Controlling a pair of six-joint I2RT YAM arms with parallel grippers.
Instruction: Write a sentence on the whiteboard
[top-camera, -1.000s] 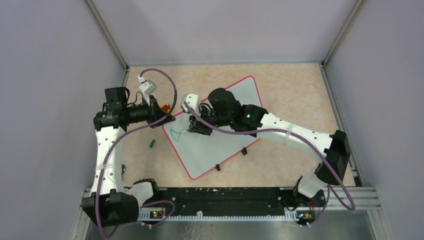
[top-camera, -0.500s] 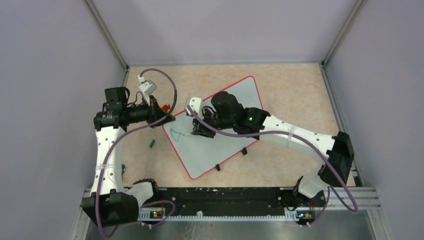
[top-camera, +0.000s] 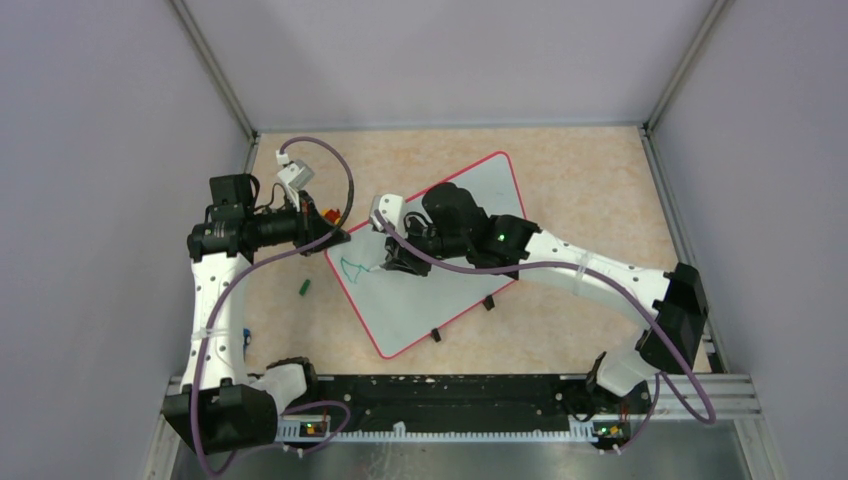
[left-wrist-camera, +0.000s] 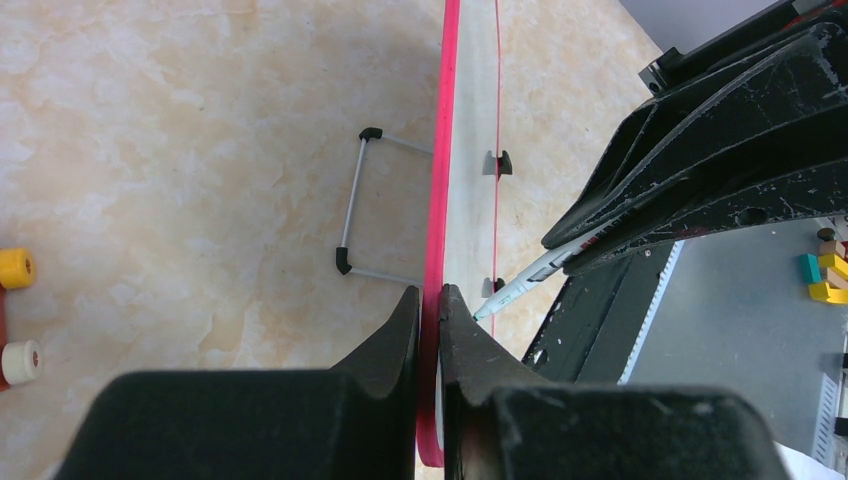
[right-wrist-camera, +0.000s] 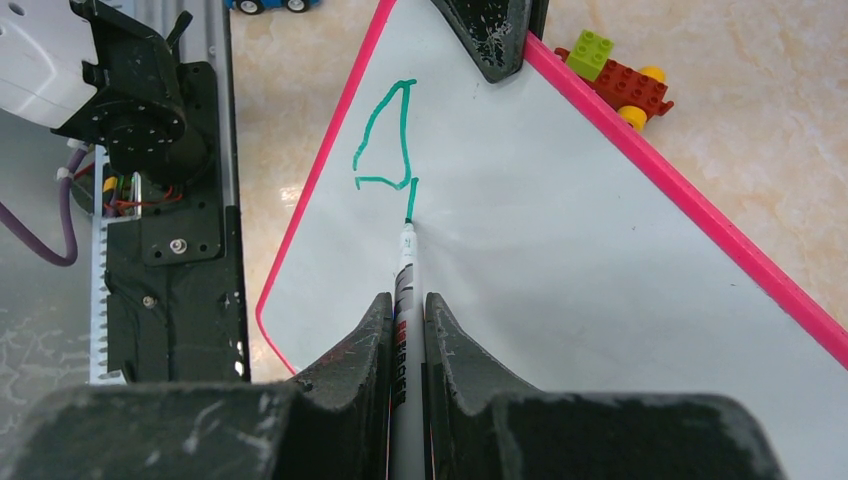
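CHANGE — right gripper (right-wrist-camera: 405, 300) has shifted slightly right since a second ago, drawing more green lettering (right-wrist-camera: 385, 140) | GRIP — its jaws closed on marker (right-wrist-camera: 407, 255), tip touching mid-table whiteboard (right-wrist-camera: 600, 260) just right of the strokes; left gripper (left-wrist-camera: 430, 300) pinches the board's far-left red rim | VIEWS — only left wrist shows the wire stand (left-wrist-camera: 352, 210) beside that rim
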